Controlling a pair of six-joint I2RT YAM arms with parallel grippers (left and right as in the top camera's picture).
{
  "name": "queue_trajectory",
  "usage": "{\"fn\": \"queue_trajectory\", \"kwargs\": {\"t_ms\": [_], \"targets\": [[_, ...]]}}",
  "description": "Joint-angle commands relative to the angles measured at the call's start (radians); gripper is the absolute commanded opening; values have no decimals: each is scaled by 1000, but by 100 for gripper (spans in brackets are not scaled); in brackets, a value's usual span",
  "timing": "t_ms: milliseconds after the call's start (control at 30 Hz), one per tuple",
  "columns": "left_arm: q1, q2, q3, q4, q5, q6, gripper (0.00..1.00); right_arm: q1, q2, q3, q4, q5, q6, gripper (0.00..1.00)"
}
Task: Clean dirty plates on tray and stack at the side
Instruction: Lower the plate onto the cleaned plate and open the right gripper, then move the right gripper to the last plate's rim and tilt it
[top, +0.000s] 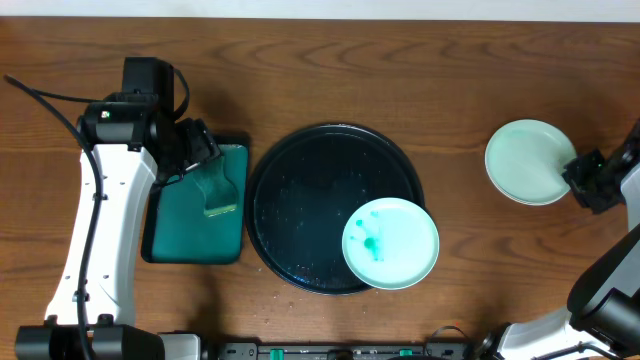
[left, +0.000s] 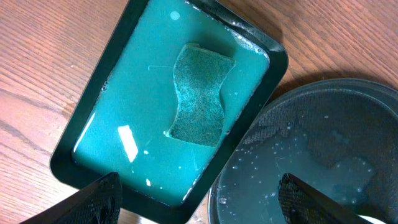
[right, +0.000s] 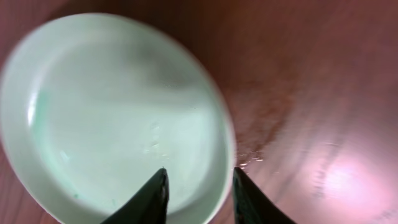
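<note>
A plate (top: 391, 243) with a teal smear at its centre lies on the lower right rim of the large black tray (top: 300, 200). A clean pale mint plate (top: 528, 161) sits on the table at the right; it fills the right wrist view (right: 112, 106). My right gripper (top: 582, 178) is at that plate's right edge. Its fingers (right: 200, 177) straddle the rim, slightly apart and not clamped on it. My left gripper (top: 205, 160) is wide open and empty (left: 199, 202), hovering over the near corner of the green tray. A third plate does not show separately.
A rectangular dark-green tray (top: 170, 235) with a teal floor stands left of the black tray, with a green sponge (left: 199, 93) lying in it. The black tray's wet, speckled floor (left: 323, 149) shows in the left wrist view. The wooden table extends all around.
</note>
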Motion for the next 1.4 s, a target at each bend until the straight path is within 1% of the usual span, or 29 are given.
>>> {"fn": "queue_trajectory", "kwargs": {"t_ms": [0, 100, 133, 200, 300, 400, 433, 500, 633, 767, 900, 1067, 1233, 1367], "targets": [[2, -3, 2, 4, -12, -9, 81, 22, -5, 10, 7, -161, -101, 34], [2, -3, 2, 5, -12, -9, 81, 58, -27, 22, 6, -237, -185, 36], [2, -3, 2, 7, -12, -9, 81, 93, -60, 24, 7, -292, -253, 38], [2, -3, 2, 9, -12, -8, 81, 149, -103, 24, -14, -337, -316, 39], [2, -3, 2, 9, -12, -9, 81, 251, -159, 24, -102, -316, -323, 41], [2, -3, 2, 8, -12, -8, 81, 361, -177, 23, -237, -282, -268, 41], [2, -3, 2, 8, -13, -8, 81, 417, -177, 22, -307, -252, -242, 41], [2, -3, -3, 9, -12, -8, 81, 510, -177, 15, -385, -158, -185, 41], [2, -3, -19, 11, -12, -9, 81, 617, -177, 6, -464, -35, -96, 41], [2, -3, -30, 13, -13, -8, 81, 687, -187, -9, -534, -11, -65, 41], [2, -3, -30, 23, -12, -8, 81, 734, -220, -55, -545, -10, -34, 43], [2, -3, -30, 24, -12, -8, 81, 772, -279, -176, -523, -14, 11, 43], [2, -3, -30, 39, -12, -8, 81, 814, -323, -295, -424, -40, 28, 43], [2, -3, -30, 47, -12, -9, 81, 855, -322, -389, -264, -103, 47, 46]]}}
